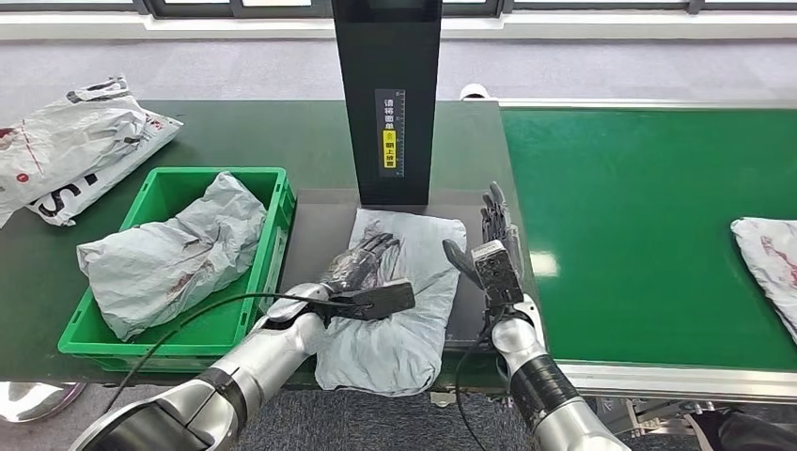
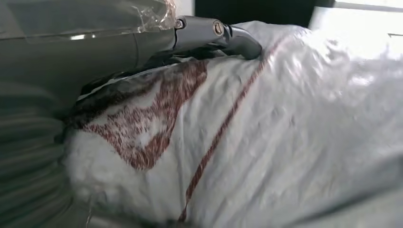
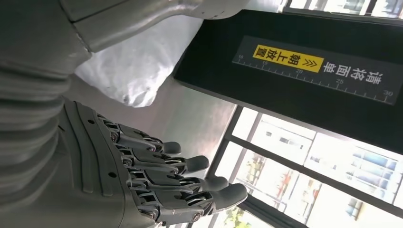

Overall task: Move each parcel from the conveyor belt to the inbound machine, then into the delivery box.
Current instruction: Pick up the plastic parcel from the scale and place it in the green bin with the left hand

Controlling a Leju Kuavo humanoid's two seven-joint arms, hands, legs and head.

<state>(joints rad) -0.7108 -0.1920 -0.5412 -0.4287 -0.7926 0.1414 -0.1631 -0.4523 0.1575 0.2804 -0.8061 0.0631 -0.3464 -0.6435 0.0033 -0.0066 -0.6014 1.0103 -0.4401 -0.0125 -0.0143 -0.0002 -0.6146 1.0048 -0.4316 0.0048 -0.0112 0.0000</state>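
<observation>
Here the grey parcel (image 1: 399,301) lies on the inbound machine (image 1: 390,94) platform, long axis toward the robot. Left hand (image 1: 362,272) rests flat on it, fingers spread; right hand (image 1: 493,249) open beside it. Green delivery box (image 1: 179,272) sits left, nearer the left hand.

Parcel (image 1: 399,310) flat on the inbound machine (image 1: 393,103) platform, directly before its upright column. Left hand (image 1: 362,272) resting on top of that parcel; right hand (image 1: 493,249) just beside its right edge, apart. Delivery box (image 1: 273,202) left of the platform, a second parcel (image 1: 169,254) inside. Third parcel (image 1: 75,141) on the desk (image 1: 282,132) behind the box. Conveyor belt (image 1: 639,235) to the right, fourth parcel (image 1: 771,258) on its far right.
</observation>
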